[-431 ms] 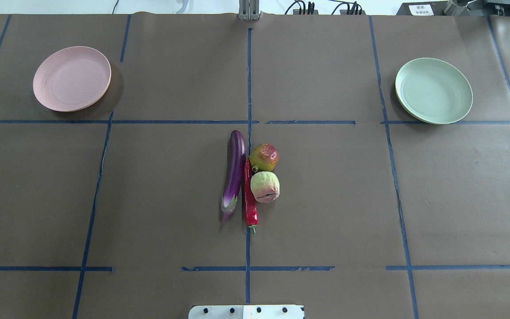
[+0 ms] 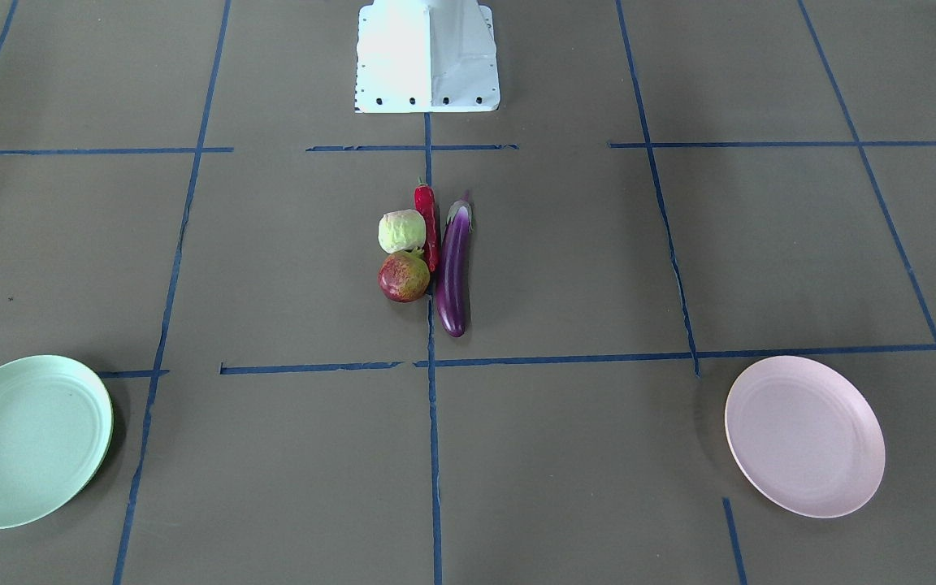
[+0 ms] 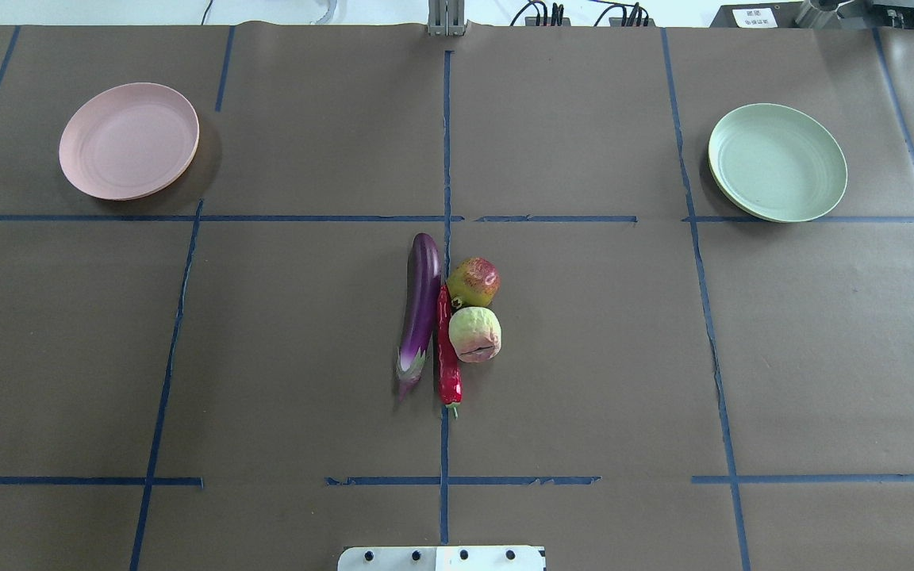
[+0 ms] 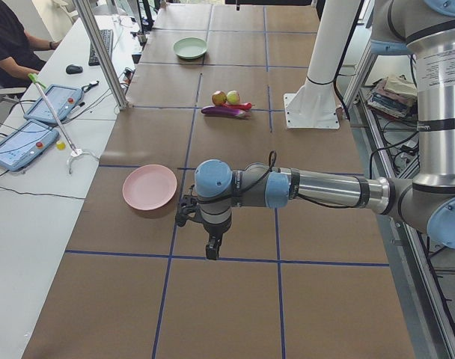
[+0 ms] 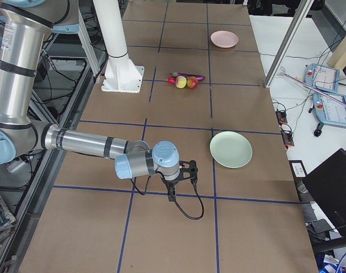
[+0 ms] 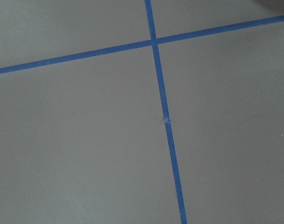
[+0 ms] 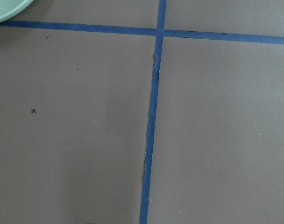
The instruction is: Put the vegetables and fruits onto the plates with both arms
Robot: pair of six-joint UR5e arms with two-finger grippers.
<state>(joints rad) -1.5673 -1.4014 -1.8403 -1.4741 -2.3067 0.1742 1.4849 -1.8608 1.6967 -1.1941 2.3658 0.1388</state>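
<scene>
Nothing has shifted since the earlier overhead picture: the produce and both plates lie just as they did. The long purple eggplant (image 3: 419, 305) lies lengthwise near the middle of the bench (image 3: 266, 357), with the slim red chili pepper (image 3: 447, 357) pressed along its right side. The round red-green fruit (image 3: 474, 281) and the pale wrinkly ball (image 3: 475, 335) sit on the chili's other side, touching each other, the fruit farther from the robot. All four are on the brown paper, not on a plate.

The pink plate (image 3: 128, 141) sits far off on the robot's left, the mint green plate (image 3: 777, 162) far off on its right; both hold nothing.

The left tool (image 4: 211, 250) hangs pointing down over the bench near the pink plate, well apart from the produce. The right tool (image 5: 172, 195) hangs likewise near the green plate, whose rim shows in a corner of the right wrist view. Only the side views show the tools, so I cannot tell whether either is open or closed. Blue tape lines (image 3: 446, 143) cross the paper, and the white base block (image 3: 441, 557) sits at the near edge.
</scene>
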